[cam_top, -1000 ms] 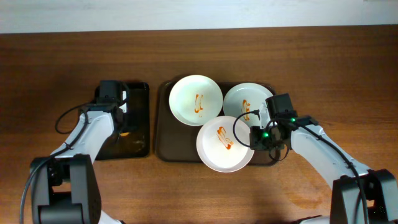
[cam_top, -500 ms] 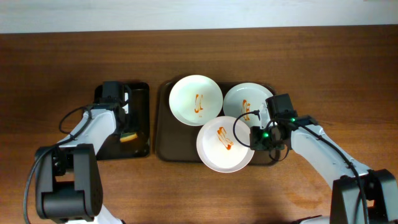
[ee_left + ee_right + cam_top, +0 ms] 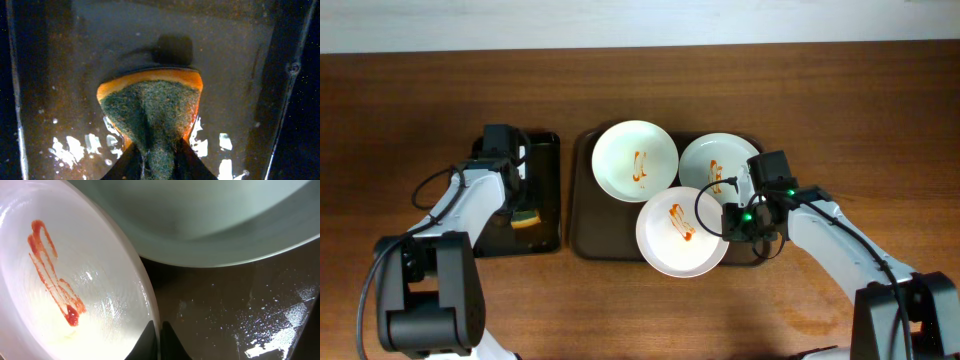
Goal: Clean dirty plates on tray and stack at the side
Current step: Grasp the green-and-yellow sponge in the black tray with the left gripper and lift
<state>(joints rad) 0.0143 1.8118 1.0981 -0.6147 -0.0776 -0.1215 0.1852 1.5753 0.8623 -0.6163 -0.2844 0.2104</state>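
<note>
Three smeared plates (image 3: pixel 635 160) sitting on the brown tray (image 3: pixel 582 215), middle of the overhead view, none wiped yet. Left gripper (image 3: pixel 157 159), bottom of its view: jaws closing on the sponge (image 3: pixel 150 110), held over the wet black tray (image 3: pixel 50 75), likely to soak up water. Right gripper (image 3: pixel 159 341), bottom of its view: jaws pinching the rim of the front white plate (image 3: pixel 75 280), probably to keep it steady for wiping.
</note>
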